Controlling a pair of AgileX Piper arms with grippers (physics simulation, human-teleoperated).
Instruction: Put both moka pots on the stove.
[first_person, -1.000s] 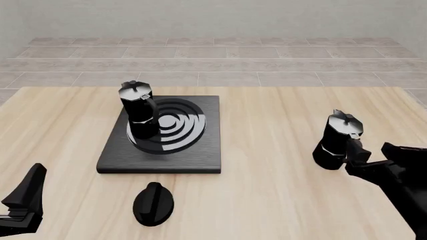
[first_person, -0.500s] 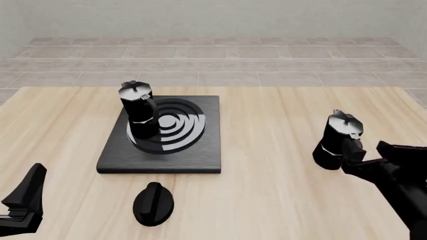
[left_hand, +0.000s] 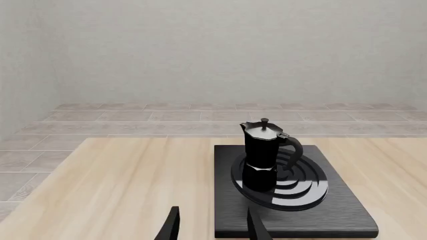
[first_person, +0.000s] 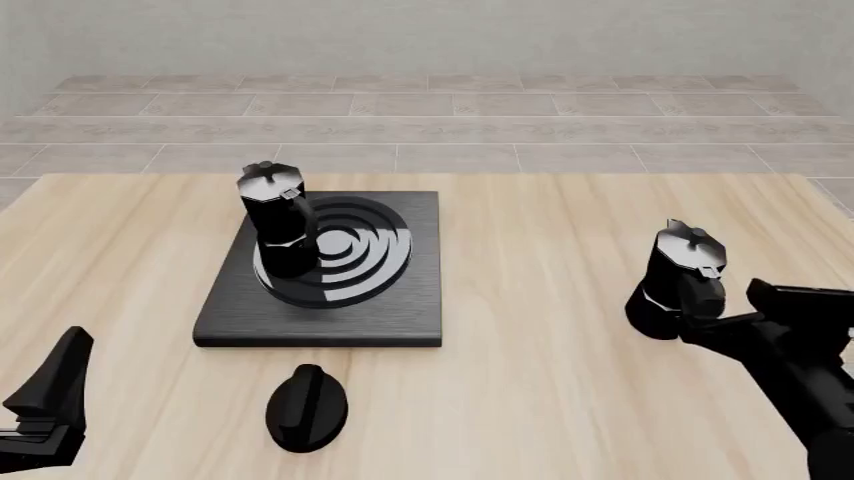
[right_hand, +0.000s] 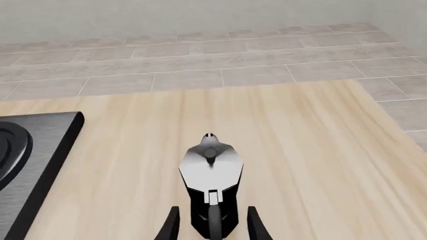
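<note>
One moka pot (first_person: 274, 225) stands upright on the burner rings of the stove (first_person: 400, 310), also seen in the left wrist view as the moka pot (left_hand: 263, 160) on the stove (left_hand: 333, 215). The other moka pot (first_person: 681, 278) stands on the table at the right. My right gripper (first_person: 694, 318) is open, its fingers on either side of that pot's lower body (right_hand: 210, 185) on the handle side, at table level. My left gripper (first_person: 64, 375) rests open and empty at the near left, well short of the stove.
A low black oval knob (first_person: 307, 407) lies on the table just in front of the stove. The stove's corner (right_hand: 40, 145) shows in the right wrist view. The light wooden table ends at a tiled floor and wall behind.
My right gripper has slid forward so its open fingers now straddle the right-hand pot. That pot, the pot on the stove and the left arm have not moved.
</note>
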